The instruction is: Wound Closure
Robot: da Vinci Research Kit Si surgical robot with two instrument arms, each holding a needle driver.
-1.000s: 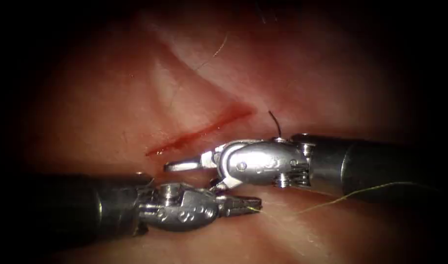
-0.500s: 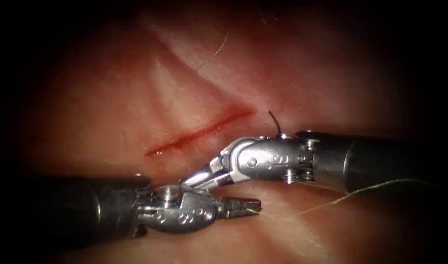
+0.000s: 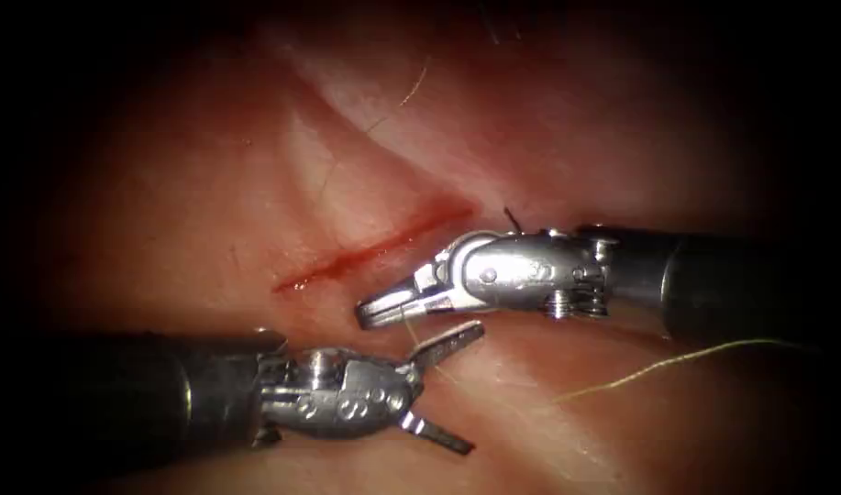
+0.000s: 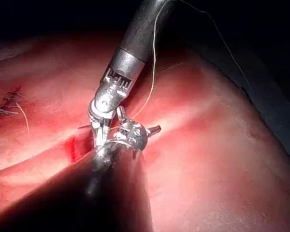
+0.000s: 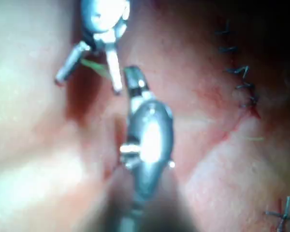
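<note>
Thread [image 3: 658,365]: a pale strand comes in from the right across the tissue [image 3: 209,202]. A short piece of it rises to the right pincer [image 3: 374,312], which looks clamped on it just behind the tips. That pincer lies nearly flat, tips pointing left, just right of the cut [image 3: 374,247] and not touching it.

Needle: we cannot place it. A short dark curved strand [image 3: 512,220] stands up behind the right tool's wrist, but we cannot tell whether it is needle or thread end.

The left pincer [image 3: 472,389] is spread wide and holds nothing. Its upper jaw sits just under the right pincer and its lower jaw points down and away, with the thread crossing close to the gap.

The right wrist view agrees: left pincer [image 5: 89,83] splayed, with a greenish strand between the jaws.

The cut is a slanted slit with red fluid [image 3: 337,264] along it and no stitch across it. We see a finished stitch row [image 5: 241,72] elsewhere on the tissue, well apart from both tools.
</note>
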